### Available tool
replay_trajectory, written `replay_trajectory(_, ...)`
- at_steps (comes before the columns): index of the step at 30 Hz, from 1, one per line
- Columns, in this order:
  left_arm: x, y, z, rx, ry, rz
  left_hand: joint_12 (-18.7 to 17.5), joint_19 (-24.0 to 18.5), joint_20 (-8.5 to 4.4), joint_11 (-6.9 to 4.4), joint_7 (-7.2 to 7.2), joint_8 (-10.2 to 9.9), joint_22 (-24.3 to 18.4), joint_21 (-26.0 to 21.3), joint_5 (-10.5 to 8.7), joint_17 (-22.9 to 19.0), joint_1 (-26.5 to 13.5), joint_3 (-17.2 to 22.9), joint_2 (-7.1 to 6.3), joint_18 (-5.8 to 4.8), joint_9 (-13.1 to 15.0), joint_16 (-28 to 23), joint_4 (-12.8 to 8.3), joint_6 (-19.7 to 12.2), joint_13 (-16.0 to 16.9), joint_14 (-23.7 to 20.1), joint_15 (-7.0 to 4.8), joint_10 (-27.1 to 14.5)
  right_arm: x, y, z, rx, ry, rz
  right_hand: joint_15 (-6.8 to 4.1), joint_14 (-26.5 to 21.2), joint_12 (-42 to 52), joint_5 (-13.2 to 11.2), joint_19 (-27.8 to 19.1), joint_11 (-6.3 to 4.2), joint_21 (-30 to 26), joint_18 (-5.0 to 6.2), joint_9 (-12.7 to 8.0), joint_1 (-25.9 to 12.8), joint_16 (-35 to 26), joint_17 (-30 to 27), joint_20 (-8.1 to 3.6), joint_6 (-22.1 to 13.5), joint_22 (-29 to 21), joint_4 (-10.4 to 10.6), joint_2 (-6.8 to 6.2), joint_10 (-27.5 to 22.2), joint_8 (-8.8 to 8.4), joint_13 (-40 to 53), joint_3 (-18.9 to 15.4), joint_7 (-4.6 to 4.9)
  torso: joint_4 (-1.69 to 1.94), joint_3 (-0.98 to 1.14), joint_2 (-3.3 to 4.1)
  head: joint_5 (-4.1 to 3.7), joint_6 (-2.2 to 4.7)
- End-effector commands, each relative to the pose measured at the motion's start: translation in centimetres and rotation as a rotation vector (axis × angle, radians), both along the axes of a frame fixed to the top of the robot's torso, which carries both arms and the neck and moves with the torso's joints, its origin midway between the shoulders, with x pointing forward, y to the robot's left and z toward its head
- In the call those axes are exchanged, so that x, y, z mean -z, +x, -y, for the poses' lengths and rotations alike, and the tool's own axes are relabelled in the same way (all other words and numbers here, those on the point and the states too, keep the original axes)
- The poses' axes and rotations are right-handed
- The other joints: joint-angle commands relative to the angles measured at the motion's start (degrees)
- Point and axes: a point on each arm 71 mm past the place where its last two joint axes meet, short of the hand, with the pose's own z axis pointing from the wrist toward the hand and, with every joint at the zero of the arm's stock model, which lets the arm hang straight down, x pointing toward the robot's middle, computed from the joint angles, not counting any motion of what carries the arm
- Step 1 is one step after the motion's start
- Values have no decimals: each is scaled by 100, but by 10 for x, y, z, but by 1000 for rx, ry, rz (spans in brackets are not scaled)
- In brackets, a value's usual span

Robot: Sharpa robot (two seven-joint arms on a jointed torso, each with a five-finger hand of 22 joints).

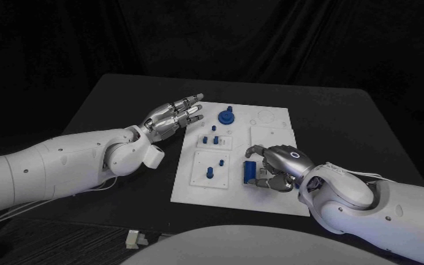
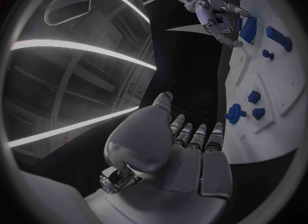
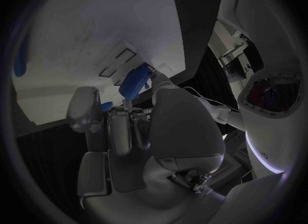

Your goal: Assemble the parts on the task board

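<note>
The robot's right hand (image 1: 281,165) curls over the near right part of the white task board (image 1: 274,131), its silver fingers closed around a blue block-shaped part (image 1: 250,170) that stands on the board just left of the palm. In the right wrist view the same blue part (image 3: 133,81) shows between thumb and fingers, its lower end hidden behind the hand (image 3: 138,131); whether it sits in a recess cannot be made out.

The left hand (image 1: 172,116) hovers over the black table (image 1: 115,102) just off the board's far left edge, fingers straight and spread, holding nothing. From the left wrist view, the hand's (image 2: 168,152) palm and thumb cover most of the near scene.

Toward the far middle of the board lies a round blue disc with a raised stub (image 1: 226,116), seen in the left wrist view as a lobed piece (image 2: 235,114). Nearer, two small blue pegs (image 1: 211,137) stand on a raised oblong panel, and a short blue peg (image 1: 210,172) and a blue cylinder (image 1: 221,163) occupy another panel near the board's near left corner. Their exact shapes are too small to read. The board is flat, matte and rectangular, with shallow outlined recesses on its right half.
</note>
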Motion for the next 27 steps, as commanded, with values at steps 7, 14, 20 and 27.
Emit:
replay_trajectory(7, 0, -1, 2, 12, -14, -1, 36, -2, 57, -6, 44, 30, 6, 3, 38, -6, -32, 22, 35, 40, 4, -21, -33, -4, 9, 7, 57, 1, 2, -2, -1, -8, -10, -4, 42, 392, 15, -356, -47, 36, -91, 80, -142, 67, -39, 605, 38, -255, 797, 183, -224, 607, 190, 1510, -165, 21, -9, 2, -6, 0, 0)
replay_trajectory(14, 0, -1, 1, 13, -12, -4, 36, -1, 60, -7, 58, 32, 6, 4, 40, -6, -34, 35, 52, 38, 5, -21, -40, 4, 9, 7, 62, 0, 1, -2, 0, -4, -1, 3, 63, 370, 15, -677, -80, 60, -180, 92, -241, -60, -63, 543, 58, -454, 779, 205, -403, 607, 359, 1510, -317, 43, -10, 7, -7, 5, 0)
replay_trajectory(20, 0, -1, 1, 14, -10, -6, 34, -2, 62, -11, 76, 33, 5, 3, 42, -6, -35, 49, 65, 36, 6, -21, -50, 11, 8, 7, 66, -1, 1, -1, 1, 2, 3, 7, 67, 369, 15, -762, -85, 65, -196, 95, -272, -154, -63, 544, 63, -481, 777, 206, -376, 607, 432, 1510, -317, 48, -14, 6, -11, 2, 0)
replay_trajectory(27, 1, -1, 2, 17, -9, -9, 34, -3, 64, -20, 115, 37, 3, 2, 44, -6, -30, 75, 76, 32, 8, -21, -79, 31, 8, 7, 69, -2, 1, -1, 2, 7, -3, 4, 79, 367, 15, -457, -83, 69, -209, 98, -345, -108, -65, 537, 73, -447, 777, 187, -176, 607, 655, 1510, -156, 54, -12, 5, -6, -11, 0)
